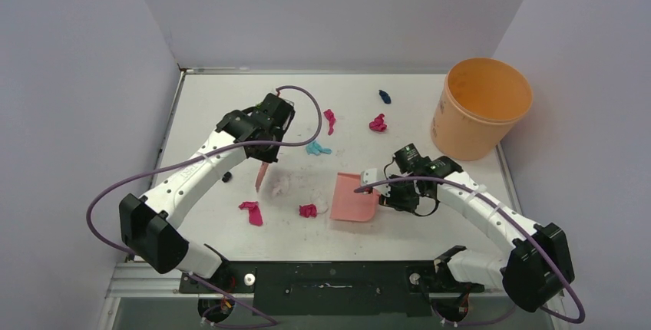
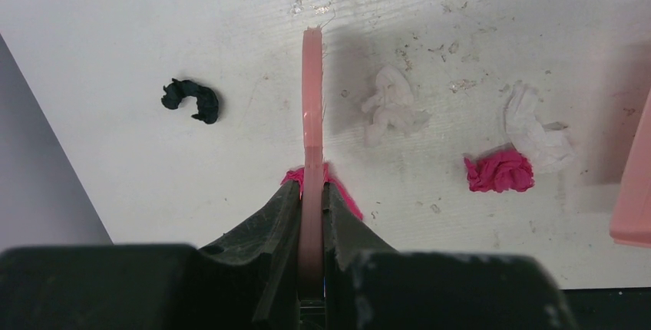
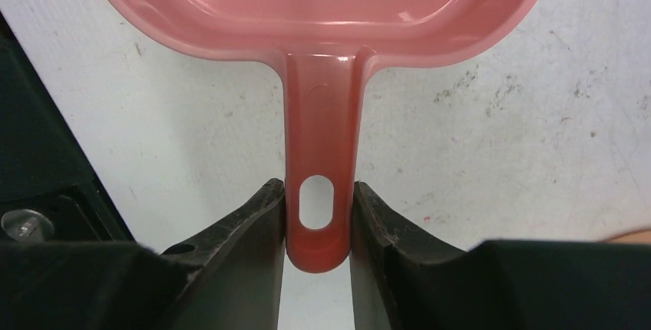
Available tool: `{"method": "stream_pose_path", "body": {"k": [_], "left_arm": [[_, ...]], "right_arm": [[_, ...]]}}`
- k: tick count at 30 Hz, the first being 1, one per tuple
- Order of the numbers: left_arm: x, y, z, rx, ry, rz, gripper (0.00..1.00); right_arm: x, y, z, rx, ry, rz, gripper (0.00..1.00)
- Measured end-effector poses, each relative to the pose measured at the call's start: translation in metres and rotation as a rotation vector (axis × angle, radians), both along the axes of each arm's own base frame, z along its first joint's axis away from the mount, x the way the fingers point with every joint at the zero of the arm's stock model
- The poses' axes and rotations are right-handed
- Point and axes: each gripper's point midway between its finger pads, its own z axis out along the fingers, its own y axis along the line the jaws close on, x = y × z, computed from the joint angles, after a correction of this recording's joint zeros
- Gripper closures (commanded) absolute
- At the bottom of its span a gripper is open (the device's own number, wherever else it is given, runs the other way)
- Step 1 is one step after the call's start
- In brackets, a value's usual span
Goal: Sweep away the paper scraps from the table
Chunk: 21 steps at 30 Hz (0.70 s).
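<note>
My left gripper (image 1: pixel 267 155) (image 2: pixel 311 189) is shut on the pink hand brush (image 1: pixel 262 177) (image 2: pixel 311 107), which hangs above the table (image 1: pixel 223 100). My right gripper (image 1: pixel 374 184) (image 3: pixel 317 189) is shut on the handle (image 3: pixel 318 153) of the pink dustpan (image 1: pixel 353 198) (image 3: pixel 322 8), which is held off the table. Paper scraps lie around: a white wad (image 1: pixel 278 186) (image 2: pixel 391 106) beside the brush, a magenta one (image 1: pixel 308 210) (image 2: pixel 499 170) and a white one (image 1: pixel 322 206) (image 2: pixel 537 127) near the dustpan's left edge, and a magenta one (image 1: pixel 251 212) near the front.
More scraps lie farther back: cyan (image 1: pixel 317 148), two magenta (image 1: pixel 329 119) (image 1: pixel 378 123) and dark blue (image 1: pixel 384 97). A small dark wad (image 1: pixel 226 177) (image 2: pixel 192 100) lies left of the brush. An orange bucket (image 1: pixel 481 107) stands at the back right. Walls close in three sides.
</note>
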Motion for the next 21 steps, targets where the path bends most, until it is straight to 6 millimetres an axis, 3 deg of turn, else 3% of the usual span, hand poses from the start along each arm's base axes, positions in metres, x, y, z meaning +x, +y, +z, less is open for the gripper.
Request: {"method": "stream_pose_path", "body": {"k": [3,12,21], "left_arm": [[0.002,-0.001,0.000,0.011,0.008,0.003,1.00],[-0.003,-0.012,-0.019,-0.038,0.072,0.027,1.00],[-0.018,-0.060,-0.037,-0.181,0.135,-0.015,1.00]], "right_arm": [[-0.001,-0.001,0.006,-0.034,0.015,-0.004,0.90],[-0.024,-0.011,-0.007,-0.189,0.101,-0.018,0.90],[-0.023,-0.010,-0.022,-0.254,0.136,-0.064,0.91]]}}
